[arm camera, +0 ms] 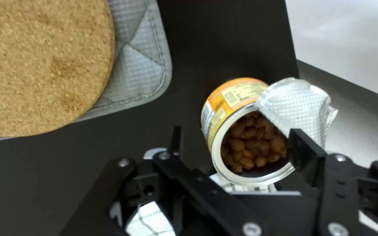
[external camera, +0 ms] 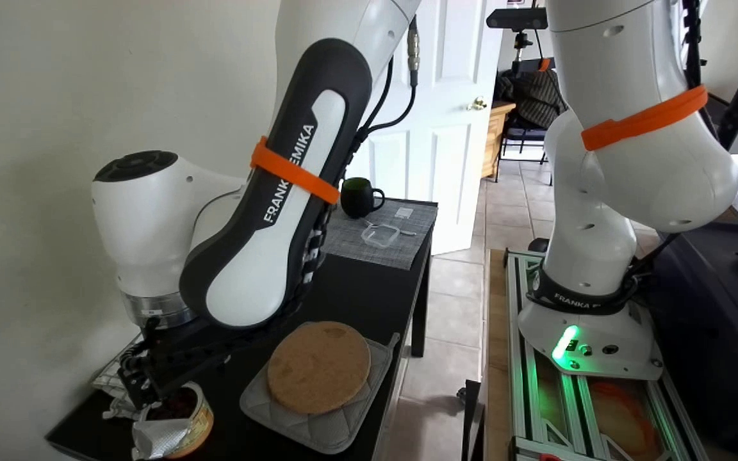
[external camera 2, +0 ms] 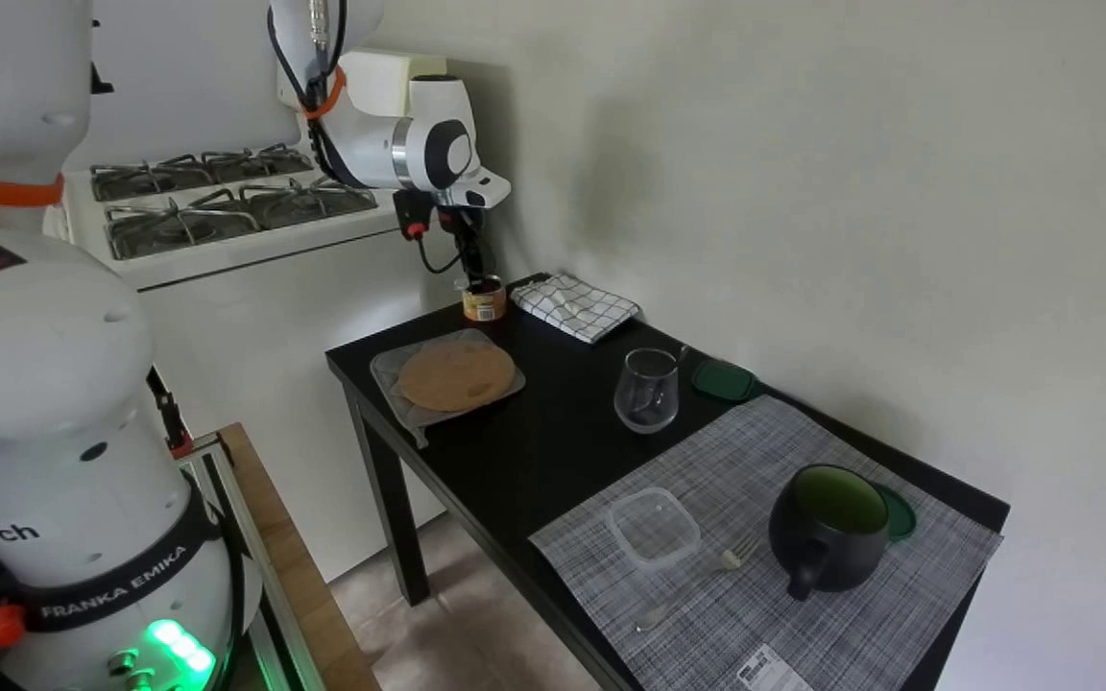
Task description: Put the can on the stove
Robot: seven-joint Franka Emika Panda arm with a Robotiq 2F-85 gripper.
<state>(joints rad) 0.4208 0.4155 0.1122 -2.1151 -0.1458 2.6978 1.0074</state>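
wrist view: can [arm camera: 225, 111] between parted fingers [arm camera: 307, 157] of claw [arm camera: 237, 141]; contact unclear.

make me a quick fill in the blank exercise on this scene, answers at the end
1. The can stands on the ____, not on the cork disc.
2. The end effector is ____, not shut.
3. The pot holder under the cork disc is ____ in colour.
4. The mug is black outside and ____ inside.

Missing words: table; open; grey; green
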